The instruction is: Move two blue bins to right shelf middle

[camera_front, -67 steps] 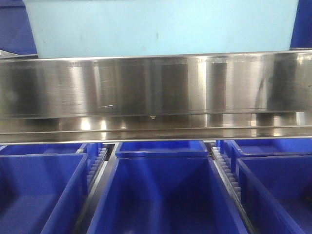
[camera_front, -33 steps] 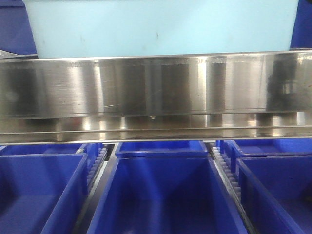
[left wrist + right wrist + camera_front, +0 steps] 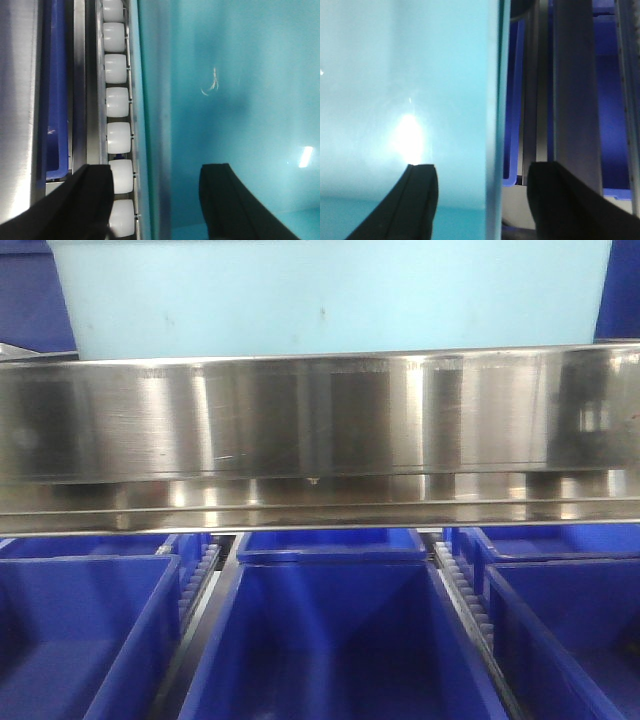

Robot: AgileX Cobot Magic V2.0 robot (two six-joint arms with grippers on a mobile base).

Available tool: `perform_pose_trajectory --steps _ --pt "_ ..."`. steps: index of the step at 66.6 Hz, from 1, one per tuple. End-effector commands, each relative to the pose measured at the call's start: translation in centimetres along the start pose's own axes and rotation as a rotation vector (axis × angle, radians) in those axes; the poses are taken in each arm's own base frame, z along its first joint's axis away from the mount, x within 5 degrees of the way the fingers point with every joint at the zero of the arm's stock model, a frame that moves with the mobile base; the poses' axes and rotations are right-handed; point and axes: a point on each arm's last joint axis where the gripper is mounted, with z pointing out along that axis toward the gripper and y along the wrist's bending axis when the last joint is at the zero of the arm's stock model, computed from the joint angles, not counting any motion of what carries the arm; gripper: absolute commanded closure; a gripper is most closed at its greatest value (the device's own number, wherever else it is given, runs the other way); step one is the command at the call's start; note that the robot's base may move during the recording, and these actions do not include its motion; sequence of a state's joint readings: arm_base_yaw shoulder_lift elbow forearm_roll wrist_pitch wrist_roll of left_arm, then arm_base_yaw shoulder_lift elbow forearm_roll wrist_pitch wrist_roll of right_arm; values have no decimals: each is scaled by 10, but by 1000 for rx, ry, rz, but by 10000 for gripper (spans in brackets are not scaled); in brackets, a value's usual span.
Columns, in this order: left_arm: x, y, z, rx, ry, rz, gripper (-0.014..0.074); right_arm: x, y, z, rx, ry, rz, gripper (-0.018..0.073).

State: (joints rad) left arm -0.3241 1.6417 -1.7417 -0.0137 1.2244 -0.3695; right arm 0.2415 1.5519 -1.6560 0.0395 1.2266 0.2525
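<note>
A light blue bin [image 3: 330, 295] stands on the right shelf middle, just behind its shiny steel front rail [image 3: 320, 430]. In the left wrist view my left gripper [image 3: 160, 172] is open astride the bin's left wall [image 3: 150, 75], one finger [image 3: 95, 200] outside over the rollers and the other inside the bin [image 3: 240, 75]. My right gripper [image 3: 485, 170] is open astride the right wall [image 3: 492, 75], with one finger [image 3: 420, 200] inside the bin [image 3: 395, 75] and the other outside. Neither pair of fingers touches the wall.
Three dark blue bins [image 3: 330, 640] [image 3: 80, 630] [image 3: 570, 630] sit side by side on the level below, divided by roller tracks [image 3: 465, 590]. White rollers [image 3: 117, 105] run along the light bin's left side. Steel uprights [image 3: 572, 90] and dark blue plastic [image 3: 612, 100] lie right of it.
The bin and shelf stand as before. Only the dark reflection at the right end of the front rail has shifted a little.
</note>
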Motion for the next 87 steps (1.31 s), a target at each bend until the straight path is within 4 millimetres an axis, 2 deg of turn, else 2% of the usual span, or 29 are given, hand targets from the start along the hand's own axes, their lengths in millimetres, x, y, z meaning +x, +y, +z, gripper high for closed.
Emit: perform_pose_trajectory --steps 1,15,28,55,74,80,87 --pt "2 -1 0 10 4 2 299 -4 0 10 4 14 -9 270" --pt "7 -7 5 13 25 21 299 -3 1 11 -1 19 -7 270" --pt "7 -8 5 12 25 23 299 3 1 20 -17 61 5 270" --pt "7 -7 5 10 26 21 299 3 1 20 -17 61 5 270" --pt "14 -5 15 -6 65 21 299 3 1 19 -17 60 5 276" --pt "14 -5 15 -6 65 21 299 3 1 19 -17 60 5 325" --pt "14 -5 15 -6 65 21 316 3 1 19 -17 60 5 440"
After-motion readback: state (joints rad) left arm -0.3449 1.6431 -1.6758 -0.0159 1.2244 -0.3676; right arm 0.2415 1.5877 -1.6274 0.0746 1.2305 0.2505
